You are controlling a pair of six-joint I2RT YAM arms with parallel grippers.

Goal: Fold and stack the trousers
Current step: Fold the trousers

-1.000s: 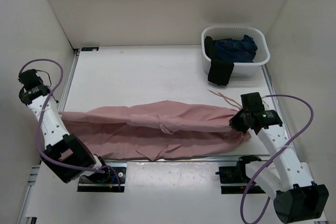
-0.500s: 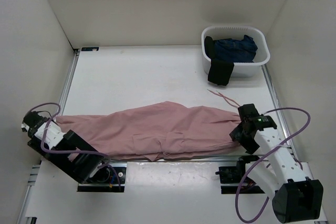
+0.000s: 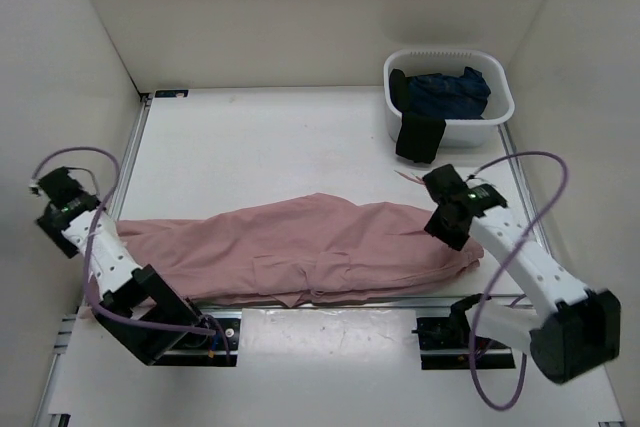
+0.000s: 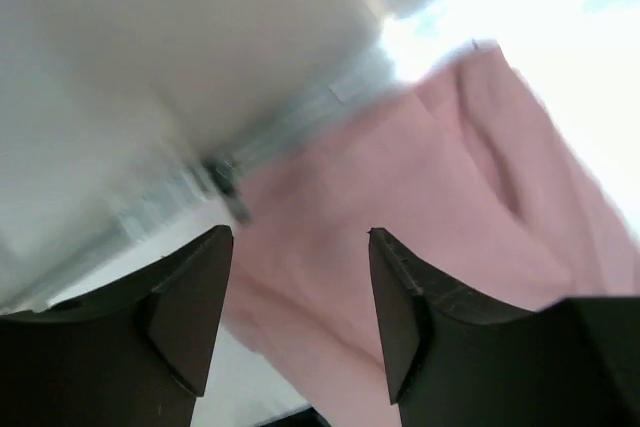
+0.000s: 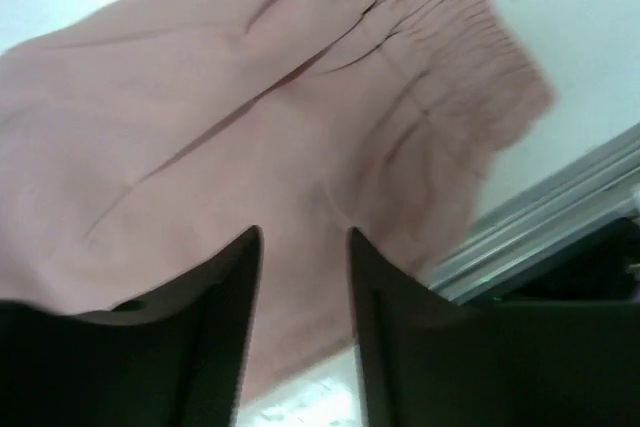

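The dusty-pink trousers (image 3: 300, 247) lie flat, folded lengthwise, stretched left to right along the table's front edge. Their gathered waist (image 5: 450, 37) points right, with thin cords (image 3: 420, 184) trailing behind it. My left gripper (image 3: 60, 207) hovers at the far left, past the leg ends. In the left wrist view, the left gripper (image 4: 300, 233) stands open, with only the pink cloth (image 4: 480, 197) far below it. My right gripper (image 3: 447, 217) hangs over the waist end. In the right wrist view, the right gripper (image 5: 303, 232) is open above the fabric (image 5: 250, 97), holding nothing.
A white basket (image 3: 497, 119) holding dark blue clothes (image 3: 450, 92) stands at the back right, a black piece (image 3: 419, 137) draped over its rim. White walls close in on the left, back and right. A metal rail (image 3: 340, 302) runs just in front of the trousers.
Both grippers have opened and let go of the trousers, which now lie flat. The left gripper dipped to the leg ends and has risen again. The right one has turned a little.
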